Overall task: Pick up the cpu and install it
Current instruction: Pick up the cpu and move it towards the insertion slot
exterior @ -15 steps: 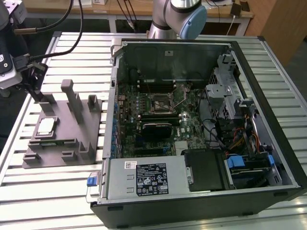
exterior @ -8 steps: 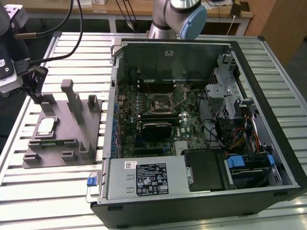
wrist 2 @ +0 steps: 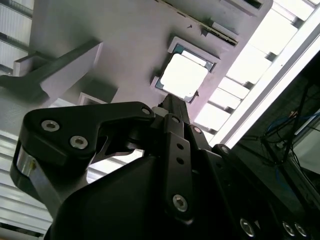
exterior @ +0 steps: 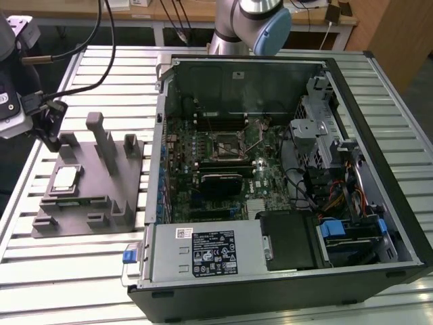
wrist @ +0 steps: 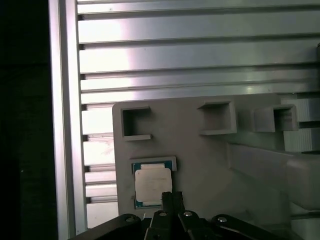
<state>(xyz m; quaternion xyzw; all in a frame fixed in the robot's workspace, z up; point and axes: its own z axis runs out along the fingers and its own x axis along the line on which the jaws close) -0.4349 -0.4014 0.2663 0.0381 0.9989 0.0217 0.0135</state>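
The cpu (exterior: pixel 65 178), a small flat square with a pale silver top, lies in a recess of the grey fixture block (exterior: pixel 101 196) at the exterior view's left. My gripper (exterior: pixel 49 139) hangs just above that block, a little behind the cpu and apart from it. In both wrist views the cpu (wrist 2: pixel 184 76) (wrist: pixel 152 184) sits in its recess just past my gripper (wrist 2: pixel 169 102) (wrist: pixel 171 197). The black fingers are closed together with nothing between them. The black socket (exterior: pixel 226 143) with its metal frame sits on the motherboard inside the open computer case.
The open computer case (exterior: pixel 379 223) fills the middle and right of the slatted aluminium table (exterior: pixel 67 271). A power supply (exterior: pixel 203 254) lies along its near side. Upright posts (exterior: pixel 101 135) rise from the fixture block near the cpu. The arm's base (exterior: pixel 243 27) stands behind the case.
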